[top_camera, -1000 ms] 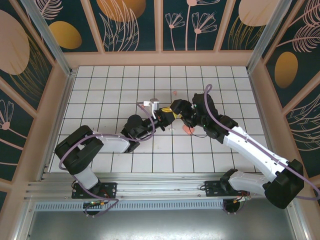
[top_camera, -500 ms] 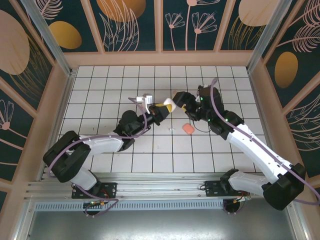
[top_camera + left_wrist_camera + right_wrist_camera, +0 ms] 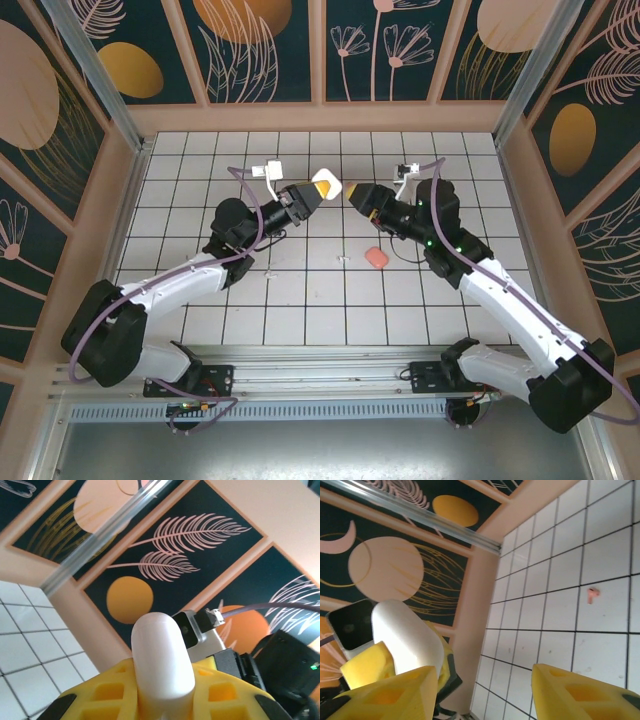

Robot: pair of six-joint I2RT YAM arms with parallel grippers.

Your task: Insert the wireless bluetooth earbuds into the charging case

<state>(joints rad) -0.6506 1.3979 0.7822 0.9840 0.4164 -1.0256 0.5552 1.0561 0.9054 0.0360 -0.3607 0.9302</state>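
The left gripper (image 3: 312,191) pinched a white case (image 3: 324,183) and held it up over the far middle of the table (image 3: 200,160). The right gripper (image 3: 356,193) was just right of it, jaws apart and empty. One pink earbud (image 3: 591,595) lay on a tile. A pink case (image 3: 377,257) lay nearer.

One white case (image 3: 323,183), one pink case (image 3: 377,258), two white earbuds (image 3: 343,260), one pink earbud (image 3: 591,595).
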